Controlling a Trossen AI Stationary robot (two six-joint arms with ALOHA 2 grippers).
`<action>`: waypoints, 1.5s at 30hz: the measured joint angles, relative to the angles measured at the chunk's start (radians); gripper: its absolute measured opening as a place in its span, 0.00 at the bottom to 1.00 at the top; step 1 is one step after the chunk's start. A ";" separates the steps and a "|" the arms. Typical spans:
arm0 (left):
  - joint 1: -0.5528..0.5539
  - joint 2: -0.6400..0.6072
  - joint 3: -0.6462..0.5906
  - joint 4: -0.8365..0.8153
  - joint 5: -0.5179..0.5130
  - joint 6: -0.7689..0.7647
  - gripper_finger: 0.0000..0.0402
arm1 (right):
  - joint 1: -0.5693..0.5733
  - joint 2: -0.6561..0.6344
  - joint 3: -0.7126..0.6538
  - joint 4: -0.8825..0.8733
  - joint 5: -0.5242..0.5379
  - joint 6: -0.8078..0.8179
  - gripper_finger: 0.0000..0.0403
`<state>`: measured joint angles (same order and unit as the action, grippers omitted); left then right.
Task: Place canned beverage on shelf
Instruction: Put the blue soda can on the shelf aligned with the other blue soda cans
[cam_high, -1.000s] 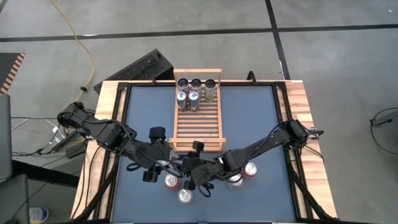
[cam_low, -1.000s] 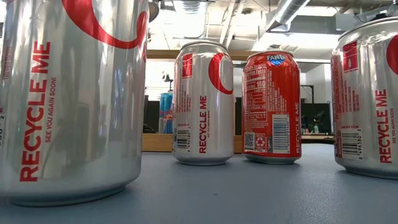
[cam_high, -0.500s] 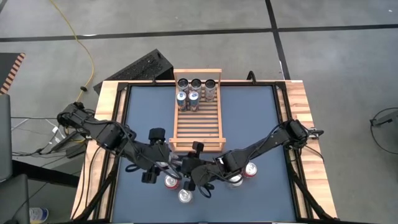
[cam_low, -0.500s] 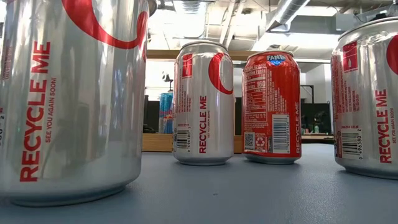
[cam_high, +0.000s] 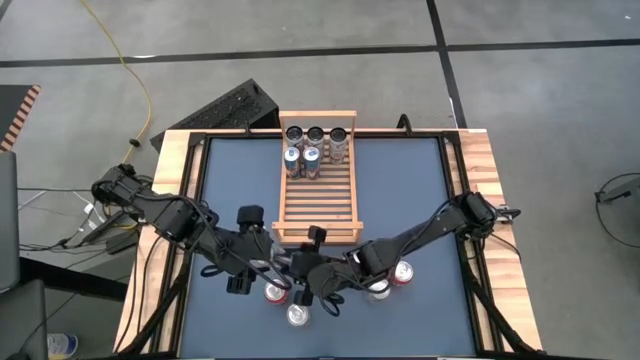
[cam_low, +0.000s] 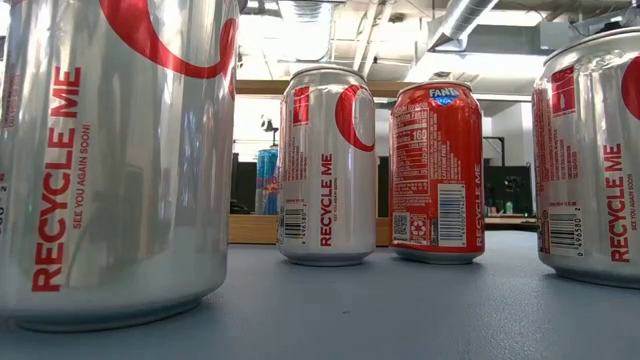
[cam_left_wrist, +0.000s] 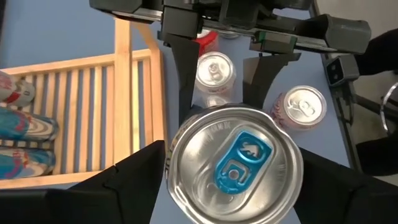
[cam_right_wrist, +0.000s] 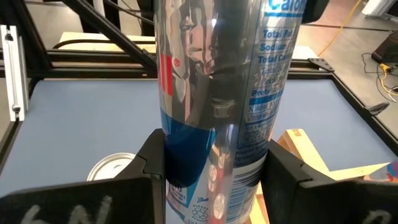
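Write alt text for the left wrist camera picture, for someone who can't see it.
Seen from above, a silver can with a blue tab sits between the left gripper's dark fingers. Beside it lies the slatted wooden shelf; two more silver cans stand beyond.

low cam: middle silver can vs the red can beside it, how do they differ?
Colour: the silver can is bare metal with red print; the red Fanta can is red all over.
Text: the silver can reads RECYCLE ME up its side; the red Fanta can shows a nutrition panel and barcode.
Position: the silver can stands left of the red Fanta can.
Both stand upright on the table.
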<state>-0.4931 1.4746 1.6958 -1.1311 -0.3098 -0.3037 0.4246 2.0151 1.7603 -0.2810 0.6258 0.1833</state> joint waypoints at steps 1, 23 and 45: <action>0.000 0.000 0.000 0.001 -0.004 0.000 0.70 | -0.001 0.000 0.000 0.000 -0.002 0.003 0.38; 0.002 0.000 0.000 0.023 0.007 -0.012 0.59 | 0.026 -0.010 0.003 -0.133 0.027 0.046 0.80; 0.350 -0.002 0.069 0.064 0.012 0.252 0.59 | 0.318 -0.337 0.002 -1.028 0.186 0.650 0.79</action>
<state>-0.1426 1.4722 1.7653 -1.0668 -0.2980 -0.0515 0.7423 1.6783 1.7626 -1.3085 0.8114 0.8332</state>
